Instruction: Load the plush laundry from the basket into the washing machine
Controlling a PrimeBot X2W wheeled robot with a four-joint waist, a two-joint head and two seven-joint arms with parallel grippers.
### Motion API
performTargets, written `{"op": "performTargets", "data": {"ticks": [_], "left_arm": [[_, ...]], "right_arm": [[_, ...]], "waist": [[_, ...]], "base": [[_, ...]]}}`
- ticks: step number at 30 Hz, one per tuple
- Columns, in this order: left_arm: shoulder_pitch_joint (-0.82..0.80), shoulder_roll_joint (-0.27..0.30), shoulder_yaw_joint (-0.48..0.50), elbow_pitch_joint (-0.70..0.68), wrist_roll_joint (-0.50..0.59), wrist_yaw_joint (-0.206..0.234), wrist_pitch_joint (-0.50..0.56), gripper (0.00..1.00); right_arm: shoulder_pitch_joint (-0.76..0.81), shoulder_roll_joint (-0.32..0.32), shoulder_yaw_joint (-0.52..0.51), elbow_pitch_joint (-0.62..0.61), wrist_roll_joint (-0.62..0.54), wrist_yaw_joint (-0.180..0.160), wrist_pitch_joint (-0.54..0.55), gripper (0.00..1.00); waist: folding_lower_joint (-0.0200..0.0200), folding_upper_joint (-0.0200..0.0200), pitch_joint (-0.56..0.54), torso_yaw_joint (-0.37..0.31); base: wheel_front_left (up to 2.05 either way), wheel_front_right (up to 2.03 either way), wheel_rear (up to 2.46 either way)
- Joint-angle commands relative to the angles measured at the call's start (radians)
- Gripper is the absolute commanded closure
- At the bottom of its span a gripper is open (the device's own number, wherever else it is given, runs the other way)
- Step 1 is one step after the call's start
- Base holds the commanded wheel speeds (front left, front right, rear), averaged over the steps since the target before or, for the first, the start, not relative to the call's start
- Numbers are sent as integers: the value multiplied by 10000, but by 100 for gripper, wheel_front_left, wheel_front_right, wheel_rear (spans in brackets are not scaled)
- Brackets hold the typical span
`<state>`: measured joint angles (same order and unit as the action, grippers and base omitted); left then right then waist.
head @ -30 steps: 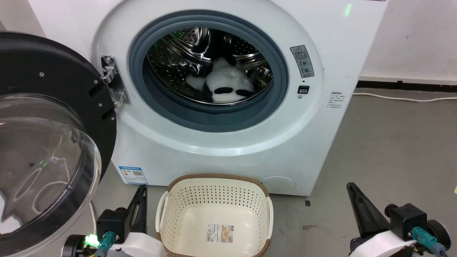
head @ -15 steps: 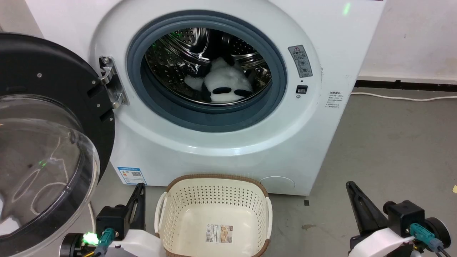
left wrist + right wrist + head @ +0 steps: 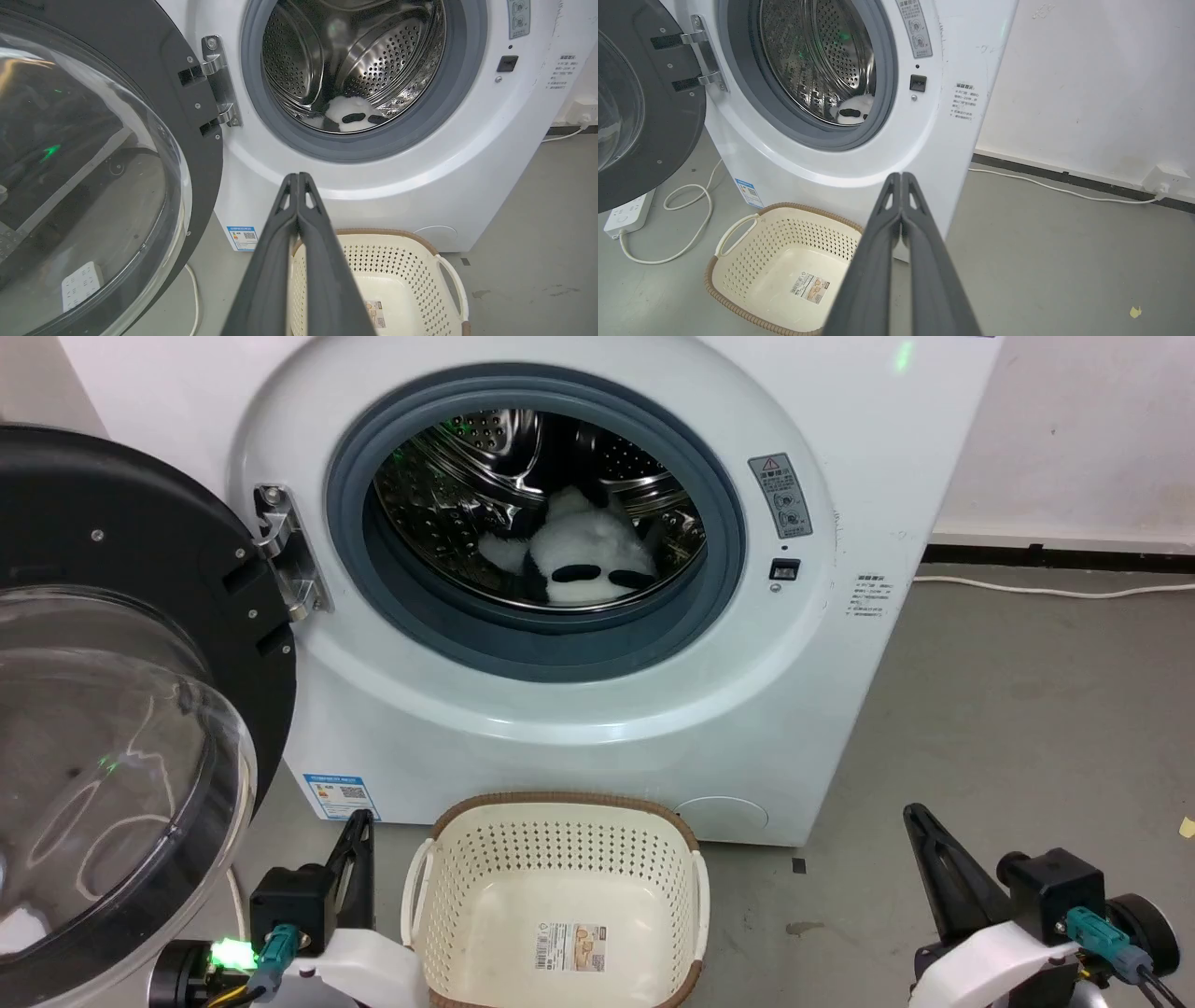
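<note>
Head view: plush laundry inside the drum of the washing machine, as one second earlier; basket empty on the floor in front; whole frame shifted slightly left by camera motion. Left wrist view: left gripper jaws pressed together, empty. Right wrist view: right gripper jaws likewise closed, empty.

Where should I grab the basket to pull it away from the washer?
I'd take the basket by its left side handle, coming from its left, where the left gripper sits. The handle loops outward, leaving a gap that one finger could probably slip into. Open the shut gripper first.
</note>
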<state>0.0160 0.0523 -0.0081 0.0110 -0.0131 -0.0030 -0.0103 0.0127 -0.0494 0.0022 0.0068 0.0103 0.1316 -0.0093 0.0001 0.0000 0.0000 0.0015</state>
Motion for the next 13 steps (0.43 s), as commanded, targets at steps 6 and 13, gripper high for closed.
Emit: {"op": "performTargets", "data": {"ticks": [6, 13], "left_arm": [[-160, -20, 81, -110, 131, 30, 103, 100], [-160, -20, 81, -110, 131, 30, 103, 100]], "right_arm": [[-127, -8, -22, -68, -103, -9, 93, 100], [-127, -8, -22, -68, -103, -9, 93, 100]], "waist": [[-1, 0, 0, -15], [-1, 0, 0, -15]], "base": [[0, 0, 0], [0, 0, 0]]}}
